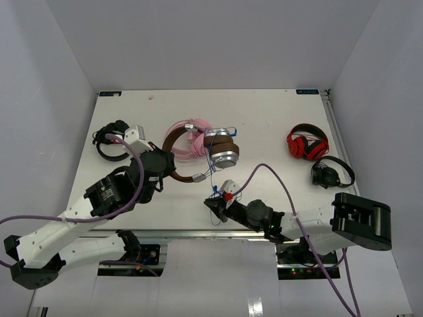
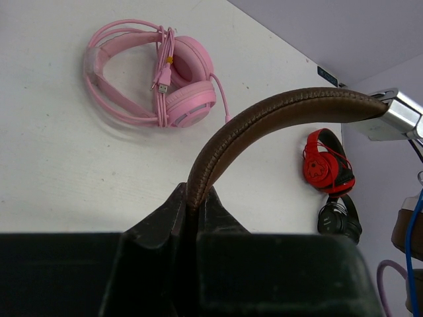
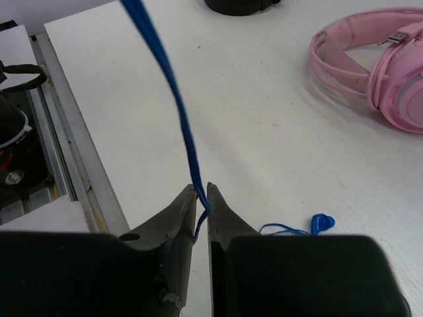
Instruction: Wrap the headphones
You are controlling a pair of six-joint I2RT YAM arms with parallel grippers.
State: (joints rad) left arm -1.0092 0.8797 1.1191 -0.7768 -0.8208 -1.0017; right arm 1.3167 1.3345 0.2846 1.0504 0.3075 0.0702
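Brown-banded headphones (image 1: 223, 155), silver cups, mid-table, blue cord (image 3: 173, 99) stretched toward near edge

Left end effector (image 2: 197, 195) clamped; right end effector (image 3: 202, 193) nearly closed (both angled inward).

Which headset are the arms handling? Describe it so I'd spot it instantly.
At the middle of the white table, next to the pink headphones, are the brown headphones. The left gripper pinches their headband and the right gripper their blue cord; only they have silver cups.
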